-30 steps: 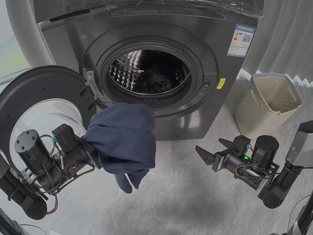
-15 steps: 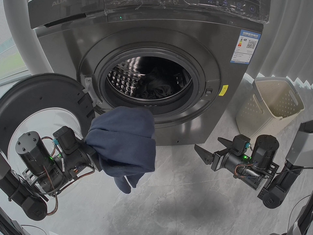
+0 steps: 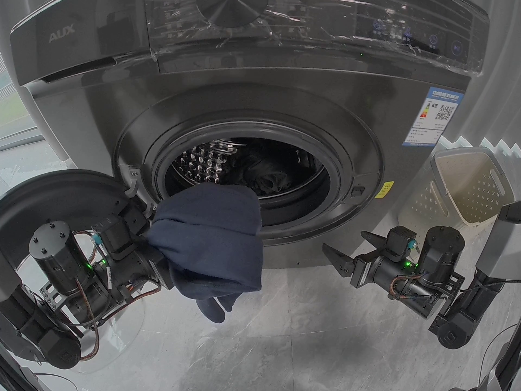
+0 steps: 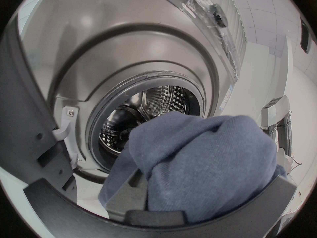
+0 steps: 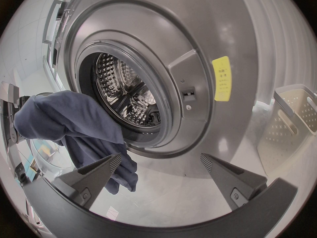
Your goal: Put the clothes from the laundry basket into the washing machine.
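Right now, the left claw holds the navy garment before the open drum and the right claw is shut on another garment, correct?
No. The right wrist view shows the right claw open and empty. The rest stands: the left claw holds the navy garment before the open drum.

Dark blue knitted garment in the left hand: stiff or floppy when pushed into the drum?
Probably floppy: the dark blue knitted garment drapes in folds, one end hanging low. Its ribbed cloth seems unlikely to slip. The hanging end may catch on the grey round door rim.
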Robot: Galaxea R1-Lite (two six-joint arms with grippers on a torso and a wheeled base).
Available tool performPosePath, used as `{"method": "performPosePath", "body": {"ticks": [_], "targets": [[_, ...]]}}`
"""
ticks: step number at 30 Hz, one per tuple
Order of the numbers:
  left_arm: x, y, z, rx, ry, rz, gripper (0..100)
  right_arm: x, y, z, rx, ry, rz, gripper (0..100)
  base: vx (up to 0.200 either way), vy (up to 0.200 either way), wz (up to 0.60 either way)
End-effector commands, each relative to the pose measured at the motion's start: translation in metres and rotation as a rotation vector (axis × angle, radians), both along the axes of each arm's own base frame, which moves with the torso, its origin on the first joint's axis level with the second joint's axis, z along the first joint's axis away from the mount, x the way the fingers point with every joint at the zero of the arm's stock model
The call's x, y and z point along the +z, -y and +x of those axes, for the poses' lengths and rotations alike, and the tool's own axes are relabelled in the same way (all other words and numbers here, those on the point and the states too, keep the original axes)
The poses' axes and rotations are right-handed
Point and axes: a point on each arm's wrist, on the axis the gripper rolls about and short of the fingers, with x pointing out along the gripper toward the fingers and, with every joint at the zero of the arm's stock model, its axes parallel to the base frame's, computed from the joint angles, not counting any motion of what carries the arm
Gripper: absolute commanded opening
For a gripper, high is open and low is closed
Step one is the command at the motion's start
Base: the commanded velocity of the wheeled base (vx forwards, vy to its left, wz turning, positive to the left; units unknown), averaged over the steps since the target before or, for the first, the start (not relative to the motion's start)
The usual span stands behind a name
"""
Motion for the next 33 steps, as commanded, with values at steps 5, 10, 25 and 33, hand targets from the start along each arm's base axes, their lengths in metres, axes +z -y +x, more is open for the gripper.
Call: {"method": "performPosePath", "body": {"ticks": [5,10,25,33], "targets": [[-0.009,0.007,0.003,-0.016,-0.034,0.018,0,0.000,-0.004,-0.006,0.023,-0.005,-0.003,100,0.000,0.000,0.00],[-0.010,0.007,0.003,-0.018,-0.035,0.018,0,0.000,-0.005,-0.010,0.035,-0.007,-0.004,100,0.000,0.000,0.00],[-0.019,0.076,0.057,-0.029,0.014,-0.040,0,0.010,-0.015,-0.028,0.099,0.012,0.010,100,0.000,0.000,0.00],[-0.043,0.089,0.090,0.007,0.007,-0.024,0,0.015,-0.020,-0.037,0.134,0.022,0.023,100,0.000,0.000,0.00]]}}
